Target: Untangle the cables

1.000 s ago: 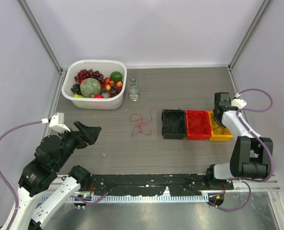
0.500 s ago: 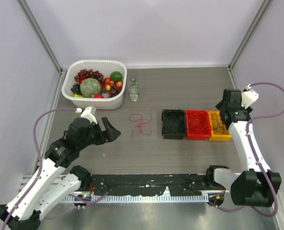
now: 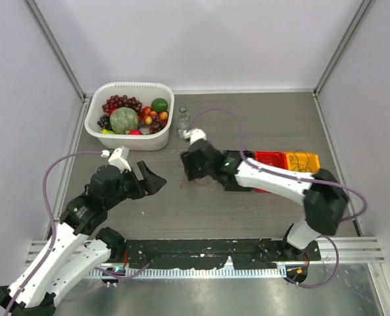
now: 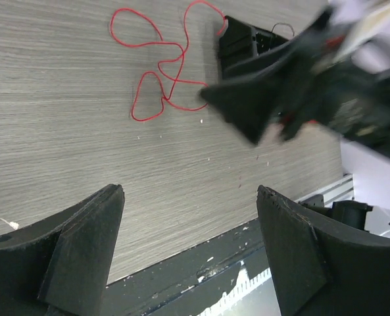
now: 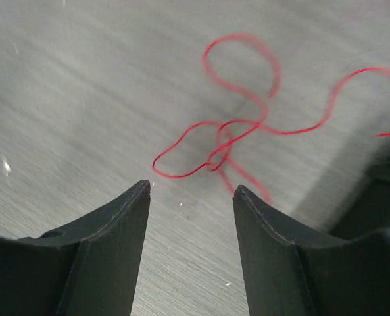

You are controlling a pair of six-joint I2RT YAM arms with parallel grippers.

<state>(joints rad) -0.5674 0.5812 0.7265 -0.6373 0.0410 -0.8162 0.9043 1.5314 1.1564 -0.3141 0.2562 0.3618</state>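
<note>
A thin red cable (image 3: 198, 184) lies in loose loops on the wooden table, mid-table. It shows plainly in the left wrist view (image 4: 160, 84) and in the right wrist view (image 5: 239, 129), crossing over itself. My right gripper (image 3: 189, 168) hovers right over it, open, with the loops just beyond its fingertips (image 5: 191, 188) and nothing between them. My left gripper (image 3: 152, 179) stands open to the left of the cable (image 4: 189, 192), empty. Thin dark cables lie in the yellow box (image 3: 304, 160) at the right.
A black box (image 3: 231, 182) and a red box (image 3: 272, 158) stand beside the yellow one, the black one partly under my right arm. A white basin (image 3: 132, 86) of fruit and a small bottle (image 3: 183, 123) stand at the back left. A black rail (image 3: 201, 250) runs along the near edge.
My right arm has swung from the yellow box at the far right to the red cable mid-table, its jaws going from shut to open. The left arm reached toward the cable, then held.
</note>
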